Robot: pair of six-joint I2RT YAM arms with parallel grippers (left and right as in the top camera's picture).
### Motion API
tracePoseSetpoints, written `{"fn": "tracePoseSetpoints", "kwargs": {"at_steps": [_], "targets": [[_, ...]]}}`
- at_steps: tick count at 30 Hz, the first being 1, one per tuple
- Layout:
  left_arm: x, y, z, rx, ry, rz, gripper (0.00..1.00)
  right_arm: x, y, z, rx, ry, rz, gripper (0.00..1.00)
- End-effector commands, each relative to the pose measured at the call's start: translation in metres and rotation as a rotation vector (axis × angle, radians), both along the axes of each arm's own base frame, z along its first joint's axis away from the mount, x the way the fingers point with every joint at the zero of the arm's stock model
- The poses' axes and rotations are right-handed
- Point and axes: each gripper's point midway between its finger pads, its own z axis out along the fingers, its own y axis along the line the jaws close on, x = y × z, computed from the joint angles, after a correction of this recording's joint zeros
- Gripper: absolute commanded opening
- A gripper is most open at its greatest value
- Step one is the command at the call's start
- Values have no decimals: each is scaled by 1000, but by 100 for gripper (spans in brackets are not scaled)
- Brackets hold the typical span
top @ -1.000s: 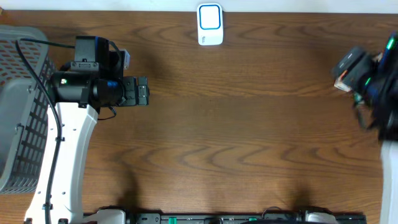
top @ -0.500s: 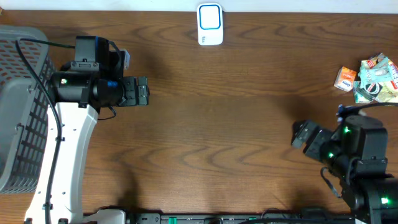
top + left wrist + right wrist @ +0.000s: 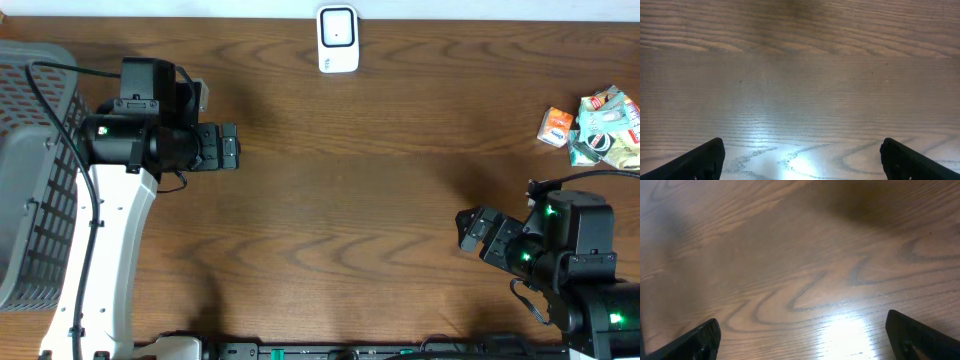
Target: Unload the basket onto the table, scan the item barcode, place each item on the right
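Observation:
A small pile of snack packets (image 3: pixel 602 124) lies at the table's right edge, with an orange packet (image 3: pixel 556 126) on its left side. The white barcode scanner (image 3: pixel 338 40) stands at the back centre. My left gripper (image 3: pixel 232 147) hovers open over bare wood at the left, far from both. My right gripper (image 3: pixel 470 228) is open at the lower right, below and to the left of the packets. In the left wrist view the left gripper (image 3: pixel 801 157) has only wood between its fingers. The right wrist view shows the same for the right gripper (image 3: pixel 805 337).
A grey mesh basket (image 3: pixel 30 170) fills the left edge beside the left arm. The arms' base rail (image 3: pixel 350 350) runs along the front edge. Brown wood spans the space between the two grippers.
My right arm swung from the far right, over the packets, down to the lower right and then slightly left. The scanner's blue-lit face has gone dark. The left arm stayed still.

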Motion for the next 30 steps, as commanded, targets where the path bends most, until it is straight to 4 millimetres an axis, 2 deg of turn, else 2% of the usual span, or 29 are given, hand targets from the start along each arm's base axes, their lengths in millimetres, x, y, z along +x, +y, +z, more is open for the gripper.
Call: {"fn": "tracePoseSetpoints", "kwargs": {"at_steps": [1,12,18,24,30], "targets": [[-1,-1,-2,3,9,-4,98,-4,3,-3,3,14,19,99],[-1,-1,-2,3,9,-4,98,-5,-5,-5,-38,22,-3,99],[-1,-1,-2,3,9,-4,98,2,-5,-8,-93,-13,74,99],[-1,-1,-2,3,9,-4,98,14,-5,-19,-175,-130,183,99],[-1,-1,-2,3,9,-4,98,31,-7,-25,-200,-352,167,99]]}}
